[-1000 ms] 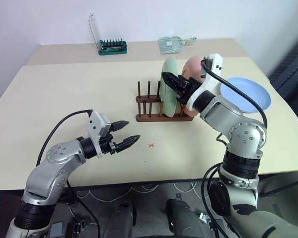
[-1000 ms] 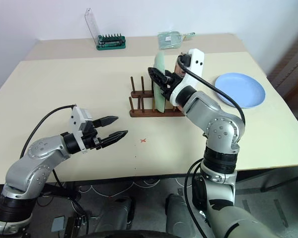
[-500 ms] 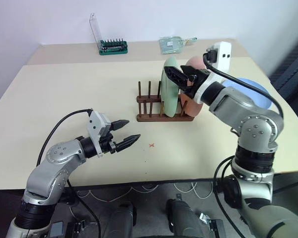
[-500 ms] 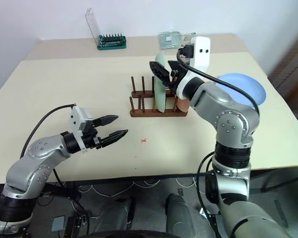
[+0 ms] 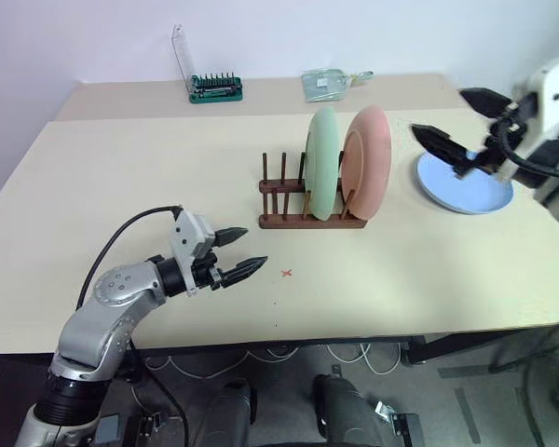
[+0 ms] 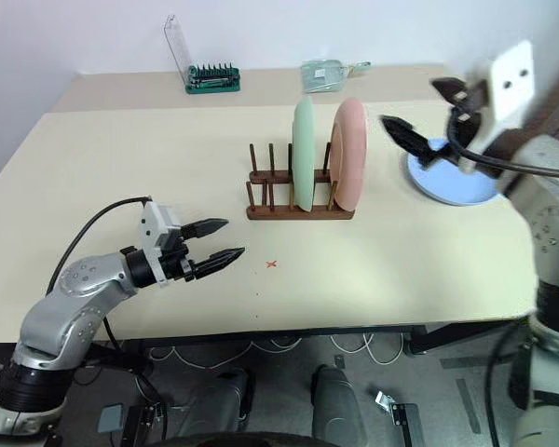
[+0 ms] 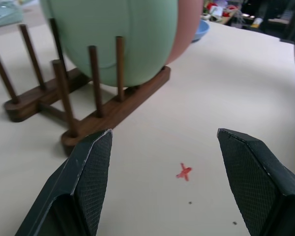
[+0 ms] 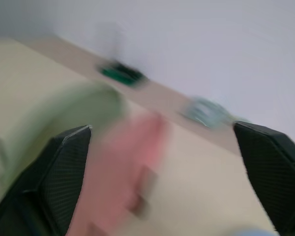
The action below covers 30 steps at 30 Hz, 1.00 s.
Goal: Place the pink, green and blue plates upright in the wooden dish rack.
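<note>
**Q:** What had just changed?

**A:** A second before, the right gripper (image 5: 452, 121) was at the green plate (image 5: 322, 163) in the wooden dish rack (image 5: 309, 197). It had since let go and swung away towards the right edge of the surface (image 5: 121, 177), and its jaws, already parted, were spread wider – nothing between them. It hung above the blue plate (image 5: 466, 186). The left gripper (image 5: 240, 251) had kept its place near the front edge, jaws spread and empty, aimed at the rack.

**Q:** What did that mean for the task?

**A:** Two of three plates were judged placed. The green plate stood upright on its own, so the release had held. The likely next step was the blue plate.

**Q:** Where were the task's things?

**A:** The rack sat about mid-surface. The pink plate (image 5: 368, 163) stood upright at the rack's end nearest the right edge; the green plate stood just beside it, one slot inward – whether the two touched could not be told. The remaining peg slots, on the side towards the left edge, were free. The blue plate lay flat near the right edge, well apart from the rack.

**Q:** Other containers?

**A:** A green tray of screwdriver bits (image 5: 214, 88), its clear lid raised, and a clear packet (image 5: 328, 84) lay along the far edge – neither concerned the task.
</note>
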Tool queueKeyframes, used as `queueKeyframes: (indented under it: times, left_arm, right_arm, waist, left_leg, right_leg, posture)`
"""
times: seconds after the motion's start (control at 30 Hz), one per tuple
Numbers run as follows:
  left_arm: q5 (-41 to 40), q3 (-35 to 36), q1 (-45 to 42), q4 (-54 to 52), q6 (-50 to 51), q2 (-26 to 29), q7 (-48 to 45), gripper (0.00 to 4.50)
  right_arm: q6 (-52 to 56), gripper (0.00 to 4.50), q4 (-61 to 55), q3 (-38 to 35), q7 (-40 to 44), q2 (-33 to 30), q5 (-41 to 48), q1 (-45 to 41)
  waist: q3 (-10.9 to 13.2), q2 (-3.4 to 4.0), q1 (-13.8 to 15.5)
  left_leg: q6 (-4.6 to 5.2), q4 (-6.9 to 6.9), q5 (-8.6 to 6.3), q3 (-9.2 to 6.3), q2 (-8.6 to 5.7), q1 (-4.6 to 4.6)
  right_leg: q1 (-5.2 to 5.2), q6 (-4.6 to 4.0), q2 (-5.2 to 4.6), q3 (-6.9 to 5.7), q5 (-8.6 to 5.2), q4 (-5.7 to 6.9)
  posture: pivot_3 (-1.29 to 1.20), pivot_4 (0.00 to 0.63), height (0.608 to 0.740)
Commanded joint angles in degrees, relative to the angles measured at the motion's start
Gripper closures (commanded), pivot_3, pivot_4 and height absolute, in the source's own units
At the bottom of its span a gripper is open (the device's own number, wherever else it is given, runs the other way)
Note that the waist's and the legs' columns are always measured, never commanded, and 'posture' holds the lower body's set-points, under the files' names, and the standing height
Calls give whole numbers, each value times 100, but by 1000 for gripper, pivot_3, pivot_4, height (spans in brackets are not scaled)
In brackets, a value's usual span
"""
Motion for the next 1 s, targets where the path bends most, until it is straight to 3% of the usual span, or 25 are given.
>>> queueKeyframes:
  times: [0.03,0.2,0.47,0.53,0.6,0.8,1.0]
  left_arm:
    - [31,-11,-136,-47,-130,-43,-41,989]
    - [56,-6,-173,-17,-141,-55,-75,989]
    - [75,47,-138,-67,-128,-44,-26,989]
    - [75,59,-108,-114,-113,-36,2,989]
    - [72,71,-90,-141,-105,-28,18,989]
    - [59,108,-50,-175,-102,11,46,989]
    - [48,100,-55,-177,-103,38,54,989]
  right_arm:
    - [-1137,33,863,526,92,-229,-1206,312]
    - [-2279,33,2700,1572,-71,-37,-2590,23]
    - [-3721,33,5398,2150,-588,518,-3603,-1061]
    - [-3988,544,6026,2270,-671,583,-3811,-1300]
    - [-4160,1332,6437,2309,-719,621,-3928,-1460]
    - [-4403,4435,6929,2230,-846,655,-4013,-1665]
    - [-4629,4478,6304,2118,-1161,434,-4085,-1438]
  waist:
    - [0,0,-27]
    - [3,12,-47]
    - [9,24,-37]
    - [9,24,-32]
    - [9,24,-19]
    - [9,25,-37]
    - [7,27,-38]
  left_leg:
    - [0,0,0,2,1,1]
    - [0,1,0,15,4,8]
    - [-1,2,1,18,3,6]
    - [-2,2,1,18,2,6]
    - [-2,3,1,18,0,5]
    - [-2,3,1,17,0,6]
    - [-2,3,1,17,0,7]
  right_leg:
    - [0,0,0,0,0,1]
    - [-1,0,0,6,1,3]
    - [-2,2,0,11,3,2]
    - [-2,3,0,12,3,2]
    - [-1,3,0,13,3,1]
    - [0,3,0,14,3,1]
    - [0,3,0,15,3,3]
  posture:
    - [0,150,740]
    - [0,150,740]
    - [0,150,740]
    - [0,150,740]
    - [0,150,740]
    - [0,150,740]
    - [0,150,740]
